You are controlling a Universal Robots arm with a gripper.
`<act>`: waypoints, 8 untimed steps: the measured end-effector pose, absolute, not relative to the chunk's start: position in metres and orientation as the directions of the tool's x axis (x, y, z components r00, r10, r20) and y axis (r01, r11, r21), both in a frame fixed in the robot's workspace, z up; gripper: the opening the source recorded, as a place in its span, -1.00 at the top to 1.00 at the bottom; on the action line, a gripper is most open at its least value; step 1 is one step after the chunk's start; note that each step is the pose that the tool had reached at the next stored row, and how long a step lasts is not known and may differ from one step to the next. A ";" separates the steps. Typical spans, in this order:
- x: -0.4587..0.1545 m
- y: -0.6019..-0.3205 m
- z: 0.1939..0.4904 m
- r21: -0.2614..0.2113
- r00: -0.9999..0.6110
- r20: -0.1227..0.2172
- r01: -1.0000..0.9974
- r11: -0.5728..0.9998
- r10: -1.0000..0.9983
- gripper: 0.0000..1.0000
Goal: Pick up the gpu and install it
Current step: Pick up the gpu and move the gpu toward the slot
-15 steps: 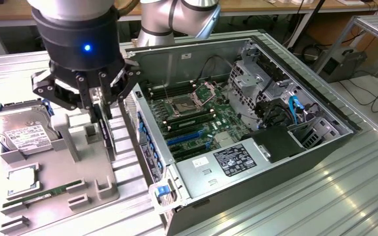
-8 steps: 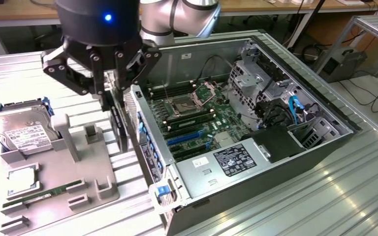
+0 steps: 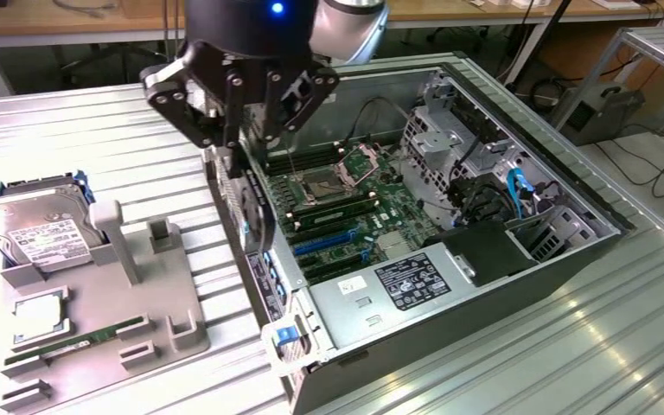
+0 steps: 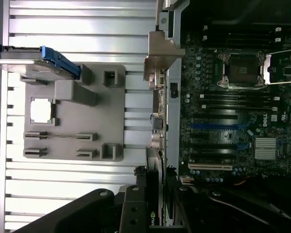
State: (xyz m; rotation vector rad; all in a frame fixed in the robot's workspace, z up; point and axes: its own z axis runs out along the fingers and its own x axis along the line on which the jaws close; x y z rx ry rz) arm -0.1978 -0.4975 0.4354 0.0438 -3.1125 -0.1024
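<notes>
My gripper [image 3: 235, 149] is shut on the gpu [image 3: 250, 216], a thin dark card that hangs edge-down below the fingers. The card sits over the near wall of the open computer case [image 3: 563, 186], just at the exterior view's left of the motherboard [image 3: 355, 216]. In the wrist view the gpu [image 4: 155, 160] appears edge-on, its silver bracket [image 4: 161, 54] at the far end, lined up along the case wall beside the motherboard [image 4: 233, 111]. The blue expansion slots [image 3: 322, 239] [image 4: 214, 126] lie apart from the card. The gripper [image 4: 154, 196] clamps the card's middle.
A grey parts holder [image 3: 136, 285] stands on the slatted metal table at the exterior view's left, with a hard drive [image 3: 35, 226], a CPU [image 3: 39, 316] and a green RAM stick [image 3: 79, 337]. Inside the case are a power supply [image 3: 415, 281] and drive cages [image 3: 448, 130].
</notes>
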 end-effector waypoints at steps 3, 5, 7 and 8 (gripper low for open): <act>-0.183 -0.497 0.435 0.072 -0.999 0.026 -0.027 0.997 -0.029 0.47; -0.173 -0.498 0.435 0.075 -0.999 0.026 -0.027 0.997 -0.029 0.47; -0.164 -0.497 0.435 0.077 -0.999 0.026 -0.027 0.997 -0.029 0.47; -0.158 -0.497 0.435 0.077 -0.999 0.026 -0.027 0.997 -0.029 0.47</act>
